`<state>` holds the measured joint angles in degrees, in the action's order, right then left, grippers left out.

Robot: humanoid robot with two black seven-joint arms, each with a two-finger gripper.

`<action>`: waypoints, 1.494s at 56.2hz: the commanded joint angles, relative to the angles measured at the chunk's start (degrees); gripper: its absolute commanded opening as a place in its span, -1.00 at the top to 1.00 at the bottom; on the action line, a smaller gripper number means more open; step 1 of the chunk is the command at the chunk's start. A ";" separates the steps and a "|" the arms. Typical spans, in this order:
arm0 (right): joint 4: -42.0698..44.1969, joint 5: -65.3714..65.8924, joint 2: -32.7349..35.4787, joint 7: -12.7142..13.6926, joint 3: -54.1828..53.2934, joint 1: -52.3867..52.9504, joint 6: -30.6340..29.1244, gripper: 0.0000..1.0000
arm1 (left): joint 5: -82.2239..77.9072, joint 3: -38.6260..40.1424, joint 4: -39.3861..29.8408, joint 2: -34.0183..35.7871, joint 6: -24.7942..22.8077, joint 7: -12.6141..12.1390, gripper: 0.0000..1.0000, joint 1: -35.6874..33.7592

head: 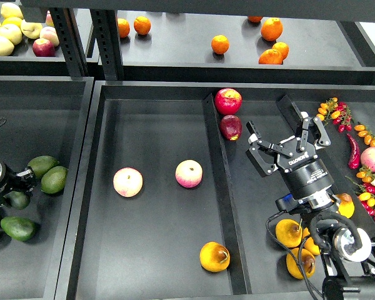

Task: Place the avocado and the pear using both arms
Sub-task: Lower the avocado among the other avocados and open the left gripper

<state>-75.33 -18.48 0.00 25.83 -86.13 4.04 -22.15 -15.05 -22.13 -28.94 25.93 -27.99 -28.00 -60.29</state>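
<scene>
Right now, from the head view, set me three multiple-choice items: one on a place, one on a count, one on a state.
1. Where does the pear lie?
A. near front corner of the middle tray, by its divider
B. top shelf among the oranges
C. between the end effector's fingers

2. How many pink-yellow apples lie in the middle tray?
A. none
B. two
C. five

3. How is the right end effector?
A. shut on a pear
B. shut on a chilli
C. open, holding nothing

Answers:
1 A: it rests alone by the divider at the near end.
2 B: one apple and another lie side by side, apart.
3 C: its fingers stand spread, nothing between them.
</scene>
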 commanded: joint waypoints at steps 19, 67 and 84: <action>0.00 0.03 0.00 0.01 0.08 0.00 0.00 -0.99 | -0.15 0.16 1.34 -2.11 -0.01 0.00 0.10 0.96; 0.00 0.03 0.00 0.01 0.00 -0.09 0.00 -0.99 | -0.15 0.24 3.10 -3.70 -0.01 0.00 -0.26 1.49; 0.00 -0.06 0.00 0.01 0.08 -0.09 0.00 -0.99 | -0.24 0.33 3.10 -3.96 -0.01 0.00 -0.54 1.40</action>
<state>-75.32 -18.47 0.00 25.85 -86.04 3.95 -22.15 -15.29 -21.90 -25.83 21.93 -28.00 -28.00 -58.80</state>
